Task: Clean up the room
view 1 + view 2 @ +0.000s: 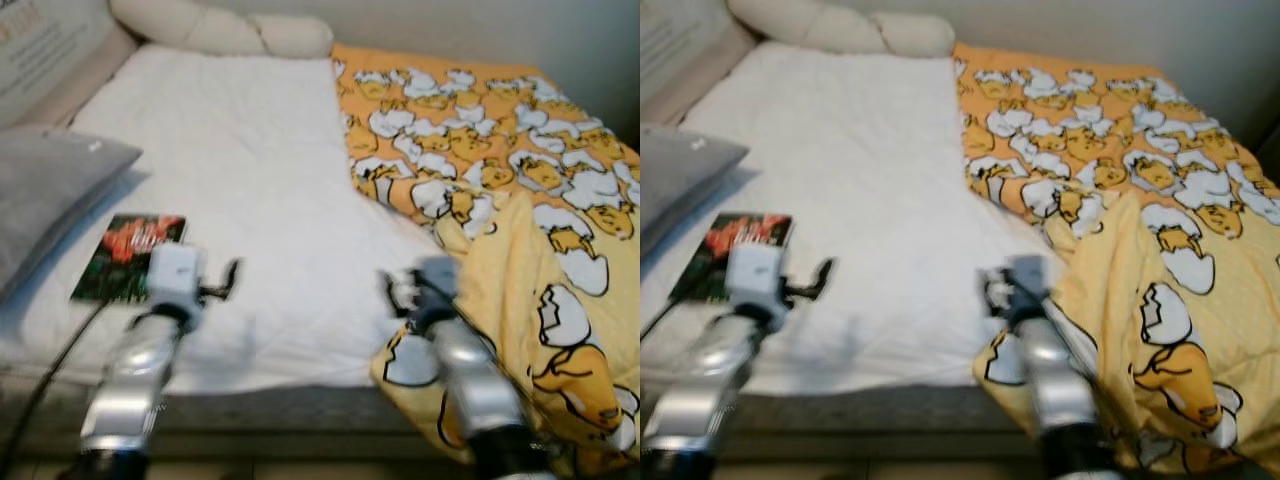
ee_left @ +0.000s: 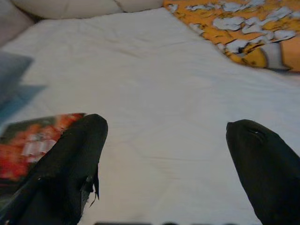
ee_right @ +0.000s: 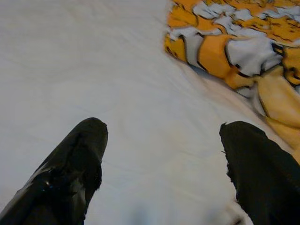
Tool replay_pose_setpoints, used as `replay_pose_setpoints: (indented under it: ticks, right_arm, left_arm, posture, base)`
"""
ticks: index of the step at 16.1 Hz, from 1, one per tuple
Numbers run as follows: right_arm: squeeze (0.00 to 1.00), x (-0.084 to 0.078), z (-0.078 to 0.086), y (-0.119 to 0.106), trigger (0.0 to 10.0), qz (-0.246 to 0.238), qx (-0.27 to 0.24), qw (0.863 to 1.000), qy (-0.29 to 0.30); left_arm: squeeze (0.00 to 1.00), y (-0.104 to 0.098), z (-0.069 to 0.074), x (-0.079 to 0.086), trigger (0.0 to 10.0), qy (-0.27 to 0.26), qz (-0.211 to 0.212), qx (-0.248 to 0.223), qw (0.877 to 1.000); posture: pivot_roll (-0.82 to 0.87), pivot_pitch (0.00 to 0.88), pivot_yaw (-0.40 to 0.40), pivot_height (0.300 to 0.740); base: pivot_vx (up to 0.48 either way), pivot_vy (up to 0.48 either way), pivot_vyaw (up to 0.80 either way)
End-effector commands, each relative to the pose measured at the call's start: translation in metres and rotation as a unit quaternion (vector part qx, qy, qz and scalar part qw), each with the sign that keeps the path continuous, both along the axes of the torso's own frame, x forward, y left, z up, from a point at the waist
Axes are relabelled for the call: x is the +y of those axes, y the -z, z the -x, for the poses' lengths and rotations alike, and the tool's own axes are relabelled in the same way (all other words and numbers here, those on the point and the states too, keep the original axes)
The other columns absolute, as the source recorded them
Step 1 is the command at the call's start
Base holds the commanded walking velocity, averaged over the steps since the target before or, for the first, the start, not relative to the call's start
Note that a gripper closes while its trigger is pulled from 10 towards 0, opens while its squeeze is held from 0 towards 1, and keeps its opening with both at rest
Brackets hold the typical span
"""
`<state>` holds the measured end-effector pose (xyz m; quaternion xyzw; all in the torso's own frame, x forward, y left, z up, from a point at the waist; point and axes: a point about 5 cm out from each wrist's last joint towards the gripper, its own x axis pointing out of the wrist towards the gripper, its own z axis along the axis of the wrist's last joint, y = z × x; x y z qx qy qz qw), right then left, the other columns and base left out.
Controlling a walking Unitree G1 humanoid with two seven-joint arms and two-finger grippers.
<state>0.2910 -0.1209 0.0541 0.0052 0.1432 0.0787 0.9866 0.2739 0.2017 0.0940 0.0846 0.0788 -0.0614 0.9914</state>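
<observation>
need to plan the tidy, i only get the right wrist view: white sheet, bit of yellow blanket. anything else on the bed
Observer: Yes, a book lies on the sheet, near the bed's left front edge.
Operator: anything near the book
Observer: A grey pillow lies just left of it.
Operator: where's the left gripper
Observer: The left gripper is open above the sheet, just right of the book.
Operator: how's the blanket lying
Observer: The blanket covers the bed's right half, and its front part hangs over the front edge.
</observation>
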Motion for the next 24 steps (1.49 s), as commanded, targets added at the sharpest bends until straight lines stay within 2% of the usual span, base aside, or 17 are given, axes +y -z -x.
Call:
replay_pose_setpoints:
  ticks: [1, 24]
  right_arm:
    - [0.00, -0.0204, 0.0015, 0.0035, 10.0, 0.012, 0.009, 1.000, 0.026]
    - [0.00, -0.0189, 0.0017, 0.0063, 10.0, 0.020, 0.017, 0.999, 0.020]
  left_arm:
    - [0.00, -0.0020, -0.0031, -0.0123, 10.0, 0.019, 0.007, -0.004, 1.000]
    - [0.00, 0.0001, -0.0013, -0.0130, 10.0, 0.025, 0.006, -0.001, 1.000]
  posture:
    - [0.04, 0.000, -0.064, 0.740]
    - [0.04, 0.000, -0.070, 0.740]
  base:
    - [0.266, 0.000, 0.00]
    - [0.266, 0.000, 0.00]
